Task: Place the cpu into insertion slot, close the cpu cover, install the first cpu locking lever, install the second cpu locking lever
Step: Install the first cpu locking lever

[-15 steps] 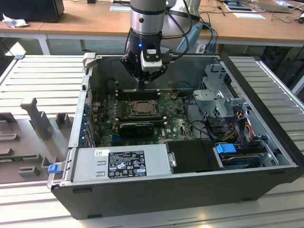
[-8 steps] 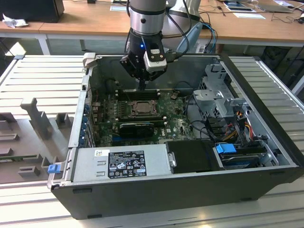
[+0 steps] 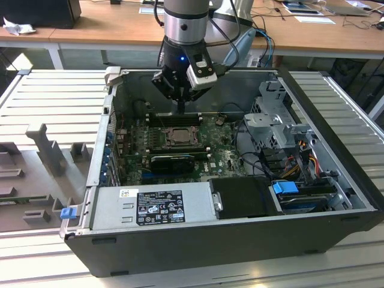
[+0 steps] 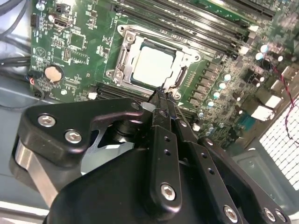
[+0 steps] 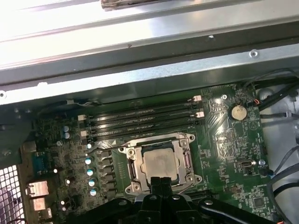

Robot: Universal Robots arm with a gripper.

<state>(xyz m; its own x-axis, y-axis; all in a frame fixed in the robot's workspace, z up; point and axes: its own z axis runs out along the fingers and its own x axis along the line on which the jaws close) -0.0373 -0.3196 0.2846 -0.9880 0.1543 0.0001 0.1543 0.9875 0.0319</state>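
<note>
— What fills the open computer case [image 3: 240, 240]?
— The green circuit board [image 3: 225, 157], with the insertion slot [image 3: 179, 137] toward its far side.
— And the chip?
— The cpu [image 4: 154, 65] sits in that slot, and the cpu cover [image 4: 184, 58] lies flat around it.
— The jaws?
— Pressed together and empty, with their tips in the air above the slot.

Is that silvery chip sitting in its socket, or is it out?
In. In both wrist views the cpu lies flat inside the insertion slot, with the cpu cover closed around it.

Power supply [image 3: 153, 206] (grey), coin cell [image 5: 238, 111].
</note>
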